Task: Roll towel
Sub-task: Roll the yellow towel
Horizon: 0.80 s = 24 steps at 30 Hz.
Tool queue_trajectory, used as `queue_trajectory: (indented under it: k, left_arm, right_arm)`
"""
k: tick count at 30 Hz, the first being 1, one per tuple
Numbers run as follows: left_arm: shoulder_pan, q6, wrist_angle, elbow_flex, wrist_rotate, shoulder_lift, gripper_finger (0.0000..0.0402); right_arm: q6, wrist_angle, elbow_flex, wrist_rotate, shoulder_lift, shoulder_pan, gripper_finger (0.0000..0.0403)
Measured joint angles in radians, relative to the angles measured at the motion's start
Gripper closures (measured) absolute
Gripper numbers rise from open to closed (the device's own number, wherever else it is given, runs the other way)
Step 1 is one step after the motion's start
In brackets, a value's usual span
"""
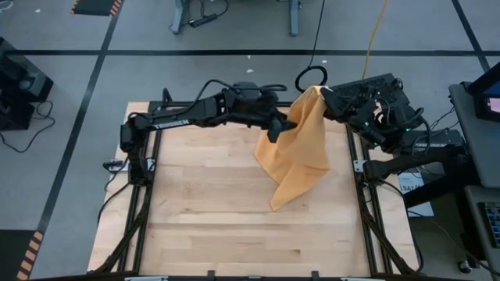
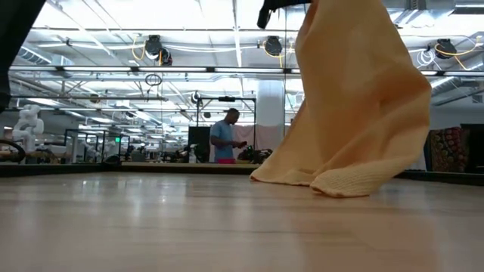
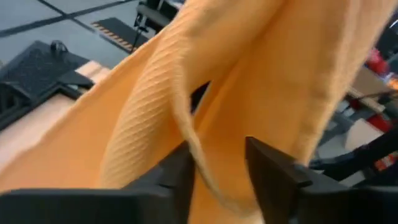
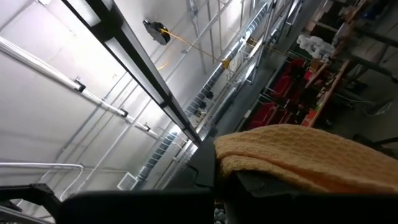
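The orange-yellow towel point(image 1: 301, 148) hangs over the far right part of the wooden table point(image 1: 203, 226). Its lower end point(image 2: 340, 181) rests on the tabletop. My right gripper point(image 1: 324, 95) is shut on the towel's top, high above the table's far right edge. My left gripper point(image 1: 273, 131) is at the towel's left hanging edge, partway down. In the left wrist view its fingers point(image 3: 217, 177) are open and stand on either side of a hanging hem point(image 3: 193, 143). I cannot tell whether they touch it. My right gripper holds the towel by its top corner point(image 4: 273, 152), bunched between the two fingers and lying over them. The fingers come roughly level from the table's right side. The towel hangs slack below them, with its lower end point(image 1: 283, 201) on the table.
Black frame rails point(image 1: 148, 179) run along the table's left and right sides. In the low view a person point(image 2: 224, 136) stands far behind the table. Bare wood lies to the left of the towel and on its near side.
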Motion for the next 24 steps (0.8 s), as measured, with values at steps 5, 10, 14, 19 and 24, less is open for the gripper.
queue_trajectory:
  k: [5,10,14,19,24]
  left_arm:
    - [0.033,0.025,0.057,-0.001,-0.006,-0.033,0.0387]
    - [0.11,0.026,0.089,0.0,-0.033,-0.12,0.039]
    - [0.166,0.071,0.08,0.0,-0.008,-0.197,0.0393]
    - [0.257,0.105,0.03,0.002,0.077,-0.252,0.0394]
    - [0.316,0.14,-0.125,0.001,0.087,-0.271,0.038]
  right_arm:
    - [-0.036,-0.014,0.0,0.043,0.0,-0.027,0.0403]
    - [-0.068,-0.009,0.0,0.123,0.004,-0.074,0.0403]
    - [-0.059,-0.004,0.0,0.101,0.007,-0.09,0.0403]
    - [-0.045,-0.004,0.0,0.051,0.047,-0.09,0.0403]
    - [0.027,-0.004,0.0,0.046,0.112,-0.09,0.0403]
